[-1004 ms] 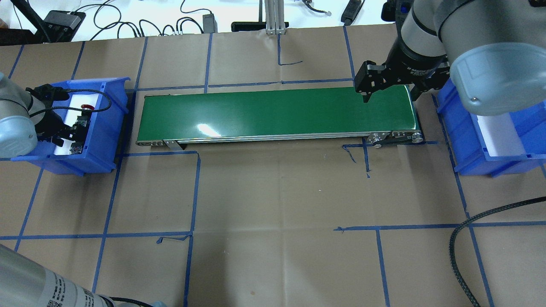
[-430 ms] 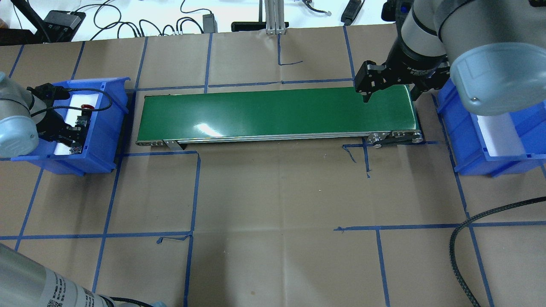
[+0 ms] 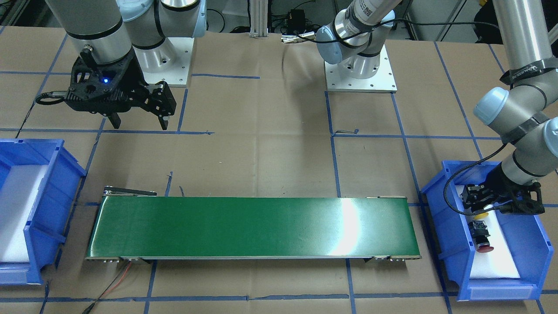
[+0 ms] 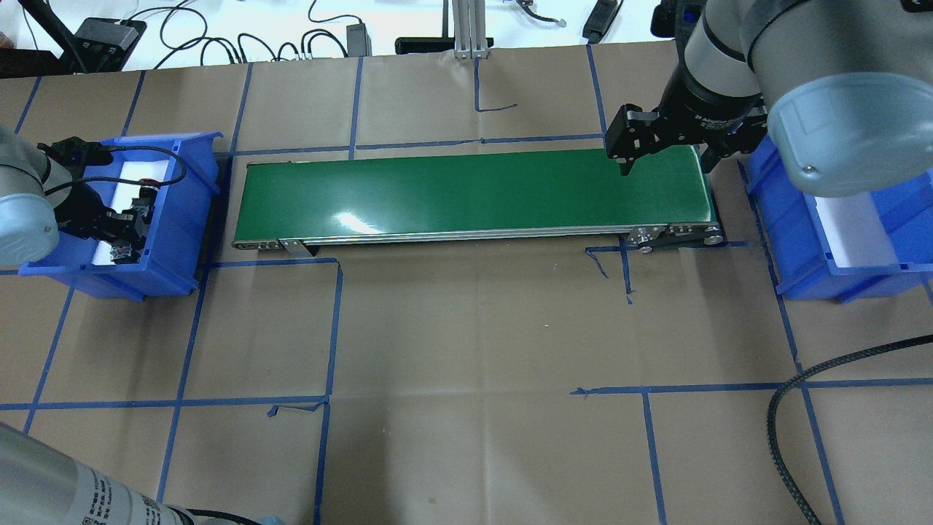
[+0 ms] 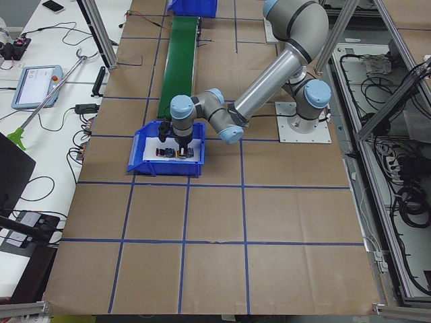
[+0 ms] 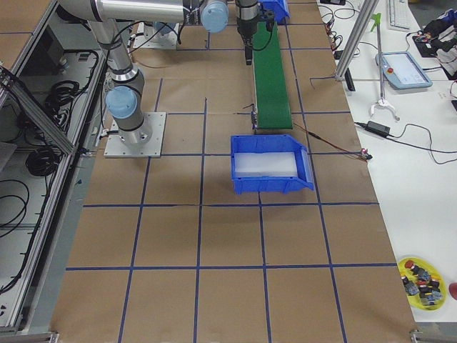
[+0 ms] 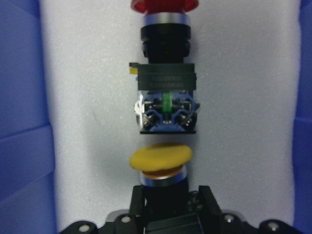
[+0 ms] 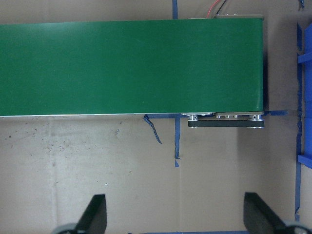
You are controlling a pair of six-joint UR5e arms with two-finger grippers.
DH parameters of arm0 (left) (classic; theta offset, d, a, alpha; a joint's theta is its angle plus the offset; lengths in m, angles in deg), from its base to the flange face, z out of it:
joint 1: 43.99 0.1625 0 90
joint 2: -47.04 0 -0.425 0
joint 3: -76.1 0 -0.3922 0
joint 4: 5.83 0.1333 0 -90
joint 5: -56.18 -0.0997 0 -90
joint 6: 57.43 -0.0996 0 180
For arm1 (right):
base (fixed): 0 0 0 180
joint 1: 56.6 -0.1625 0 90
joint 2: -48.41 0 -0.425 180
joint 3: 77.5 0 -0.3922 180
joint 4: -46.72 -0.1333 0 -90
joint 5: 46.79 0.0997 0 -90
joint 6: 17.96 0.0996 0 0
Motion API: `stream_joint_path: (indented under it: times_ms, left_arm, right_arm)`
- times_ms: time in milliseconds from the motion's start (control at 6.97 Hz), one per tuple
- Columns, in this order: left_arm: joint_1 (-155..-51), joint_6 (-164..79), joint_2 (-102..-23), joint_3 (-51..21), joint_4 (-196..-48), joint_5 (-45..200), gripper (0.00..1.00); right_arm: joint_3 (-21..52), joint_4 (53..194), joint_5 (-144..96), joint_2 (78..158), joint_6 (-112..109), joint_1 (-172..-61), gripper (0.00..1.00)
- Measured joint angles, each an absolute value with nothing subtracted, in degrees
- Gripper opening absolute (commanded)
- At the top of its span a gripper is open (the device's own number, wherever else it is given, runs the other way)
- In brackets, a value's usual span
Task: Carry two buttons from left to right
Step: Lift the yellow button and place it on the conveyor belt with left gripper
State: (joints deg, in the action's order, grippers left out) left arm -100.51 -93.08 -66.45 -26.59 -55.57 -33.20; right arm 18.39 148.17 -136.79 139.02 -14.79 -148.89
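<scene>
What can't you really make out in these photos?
- Yellow button: in the left wrist view its body is hidden inside the left gripper; whether it is pinched is unclear.
- Red button: in the same view its cap is cut off by the top edge.
- Pieces on the yellow plate: in the exterior right view, too small to identify.

Two buttons [image 7: 165, 105], two bins [image 3: 449, 244], one belt [image 3: 253, 226].

Left arm [image 3: 523, 35] & right arm [image 3: 87, 22] had silver tubes, pale-blue joint caps, white screwed base plates [image 3: 361, 69]; black cable [image 3: 445, 192] by left arm's wrist.
</scene>
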Motion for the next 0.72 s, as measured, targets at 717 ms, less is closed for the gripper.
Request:
stream_joint_path:
  times_ms: [717]
  left_arm:
    - [-101.35, -91.99, -59.08, -13.77, -78.54, -33.4, 0.03]
  right_arm:
    - [18.39, 148.14, -136.79, 138.96, -14.78, -148.89, 1.0]
